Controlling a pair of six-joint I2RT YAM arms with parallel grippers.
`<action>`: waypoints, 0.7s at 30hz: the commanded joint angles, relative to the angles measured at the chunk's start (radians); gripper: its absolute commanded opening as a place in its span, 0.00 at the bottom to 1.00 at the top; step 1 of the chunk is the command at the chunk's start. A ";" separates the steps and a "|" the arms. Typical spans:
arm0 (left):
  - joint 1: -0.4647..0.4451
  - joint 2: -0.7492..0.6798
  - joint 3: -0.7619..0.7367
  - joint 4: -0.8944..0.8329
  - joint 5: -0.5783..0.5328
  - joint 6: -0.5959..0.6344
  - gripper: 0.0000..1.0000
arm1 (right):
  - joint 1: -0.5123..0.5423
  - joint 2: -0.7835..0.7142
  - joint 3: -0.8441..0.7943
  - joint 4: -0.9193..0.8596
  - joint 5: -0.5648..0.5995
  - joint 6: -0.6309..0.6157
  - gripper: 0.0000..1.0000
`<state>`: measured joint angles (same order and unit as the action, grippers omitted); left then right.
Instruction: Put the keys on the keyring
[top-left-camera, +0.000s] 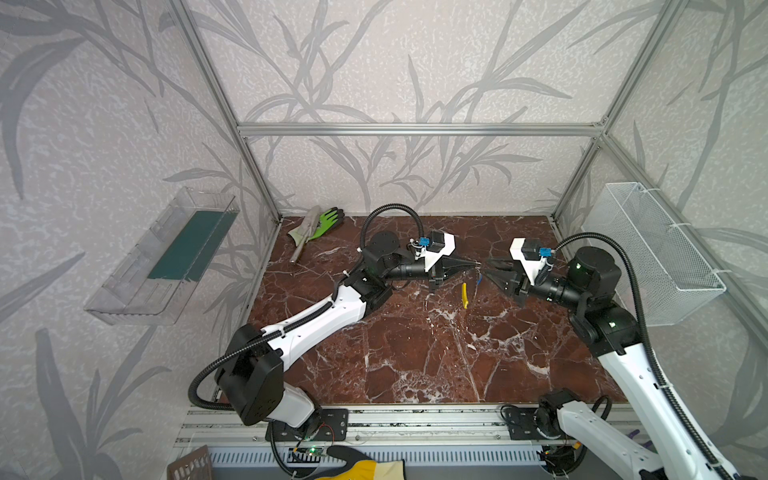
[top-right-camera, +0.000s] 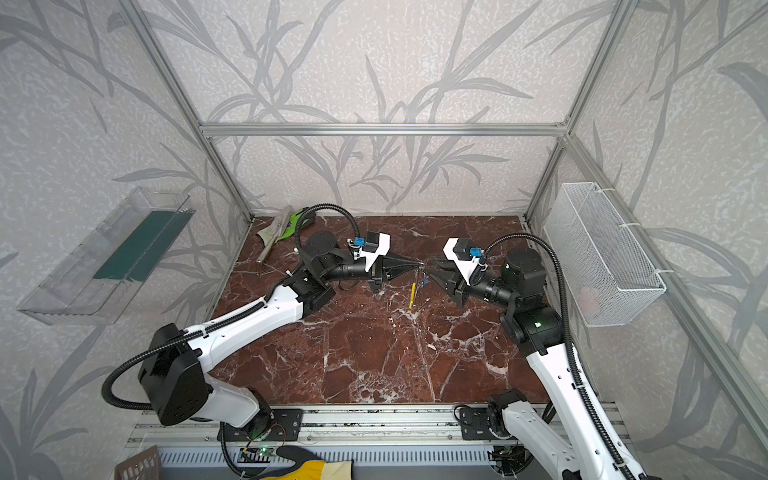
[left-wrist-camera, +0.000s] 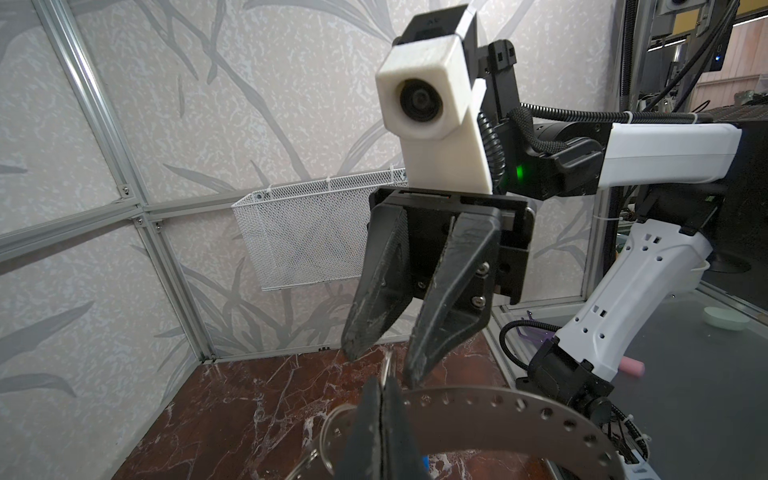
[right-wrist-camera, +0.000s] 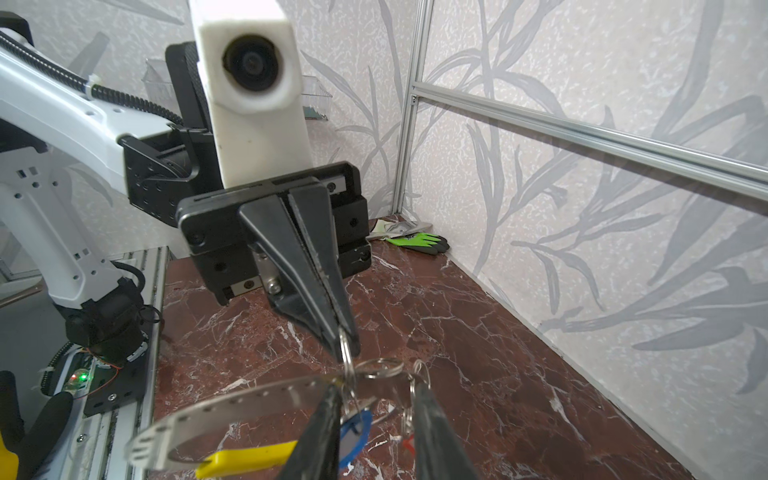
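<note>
The keyring (right-wrist-camera: 232, 405), a grey perforated hoop with a yellow arc (right-wrist-camera: 245, 457), hangs above the marble between both grippers; in both top views its yellow arc (top-left-camera: 464, 296) (top-right-camera: 412, 296) points down. My left gripper (right-wrist-camera: 345, 343) (left-wrist-camera: 380, 395) is shut on a small silver split ring (right-wrist-camera: 348, 361) at the hoop's top. The blue-headed key (right-wrist-camera: 356, 432) (top-left-camera: 479, 279) and the red-headed key (right-wrist-camera: 409, 444) dangle from small rings beside the hoop. My right gripper (right-wrist-camera: 376, 386) (left-wrist-camera: 384, 368) faces the left one, its jaws apart around this cluster, one finger (right-wrist-camera: 436, 432) touching a small ring.
A green glove (top-left-camera: 330, 219) and a trowel (top-left-camera: 302, 239) lie at the back left corner. A white mesh basket (top-left-camera: 660, 249) hangs on the right wall and a clear tray (top-left-camera: 166, 257) on the left wall. A yellow glove (top-left-camera: 357, 465) rests below the front rail.
</note>
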<state>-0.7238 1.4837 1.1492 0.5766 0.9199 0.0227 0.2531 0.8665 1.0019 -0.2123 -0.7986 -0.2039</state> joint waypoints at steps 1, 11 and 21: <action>-0.002 -0.003 0.035 0.017 0.030 -0.012 0.00 | -0.005 0.003 0.003 0.065 -0.042 0.029 0.28; -0.003 0.007 0.043 0.038 0.028 -0.019 0.00 | -0.005 0.026 0.008 0.028 -0.089 0.023 0.16; -0.004 0.013 0.047 0.044 0.027 -0.023 0.00 | -0.005 0.028 0.024 -0.013 -0.110 -0.006 0.00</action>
<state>-0.7246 1.4902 1.1564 0.5781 0.9279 0.0143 0.2531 0.8982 1.0019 -0.2028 -0.8852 -0.1982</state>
